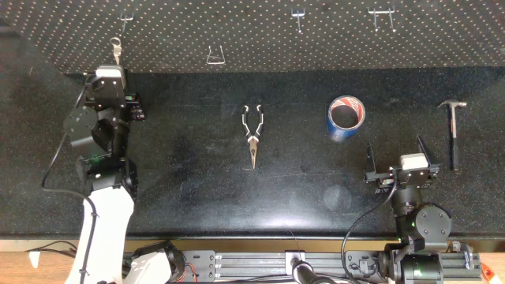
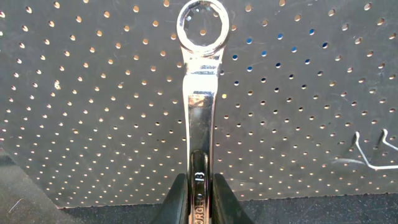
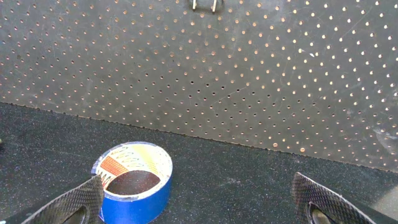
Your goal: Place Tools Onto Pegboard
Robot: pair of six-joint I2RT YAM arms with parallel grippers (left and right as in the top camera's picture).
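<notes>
A shiny steel wrench (image 2: 201, 106) stands upright against the pegboard (image 2: 93, 112), its ring end up, with my left gripper (image 2: 199, 193) shut on its shaft. From above, the wrench (image 1: 116, 50) shows at the board's left, just over the left gripper (image 1: 110, 77). On the black table lie needle-nose pliers (image 1: 252, 132), a roll of blue tape (image 1: 346, 117) and a hammer (image 1: 454, 132). My right gripper (image 1: 397, 158) stands open near the front right, a little short of the blue tape (image 3: 134, 178), nothing between its fingers.
Wire hooks hang on the pegboard (image 1: 316, 35): one at the upper left (image 1: 126, 14), a loop hook (image 1: 215, 55), one (image 1: 297, 16) and a double one (image 1: 382, 16) to the right. The upper-left hook sits nearest the wrench.
</notes>
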